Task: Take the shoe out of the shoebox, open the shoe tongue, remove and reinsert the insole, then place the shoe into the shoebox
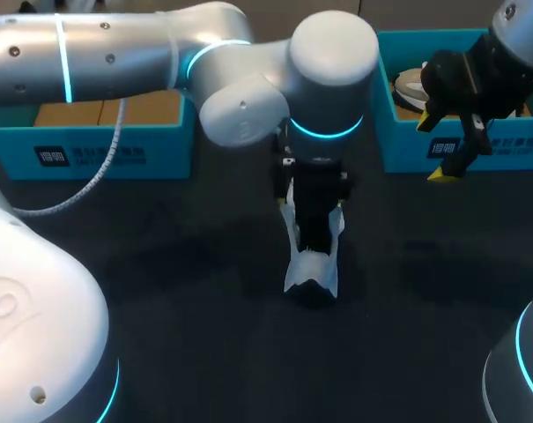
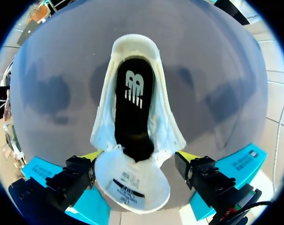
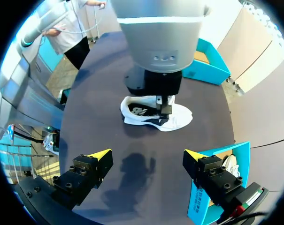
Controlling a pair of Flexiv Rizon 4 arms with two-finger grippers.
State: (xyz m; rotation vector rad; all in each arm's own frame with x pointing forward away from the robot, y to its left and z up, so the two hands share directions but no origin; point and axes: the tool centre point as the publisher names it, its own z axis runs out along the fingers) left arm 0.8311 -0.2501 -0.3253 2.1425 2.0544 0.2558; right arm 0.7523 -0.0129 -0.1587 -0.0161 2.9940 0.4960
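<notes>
The left gripper (image 2: 139,157) hangs low over the shoe (image 2: 172,136) with its fingers spread wide. The folded-back tongue (image 2: 132,183) lies between them, and I judge the gripper open rather than clamped. Inside the shoe, ahead of the tongue, the black insole (image 2: 132,108) lies flat and seated. The shoe rests on the dark worktop (image 1: 187,291). The shoebox (image 1: 407,150) stands well apart from the shoe, and so does the right gripper (image 1: 438,148), which is also wide and empty. To lift the insole cleanly, one finger should probably slip under its heel edge. The peel should be slow, so the light shoe is not dragged along.
</notes>
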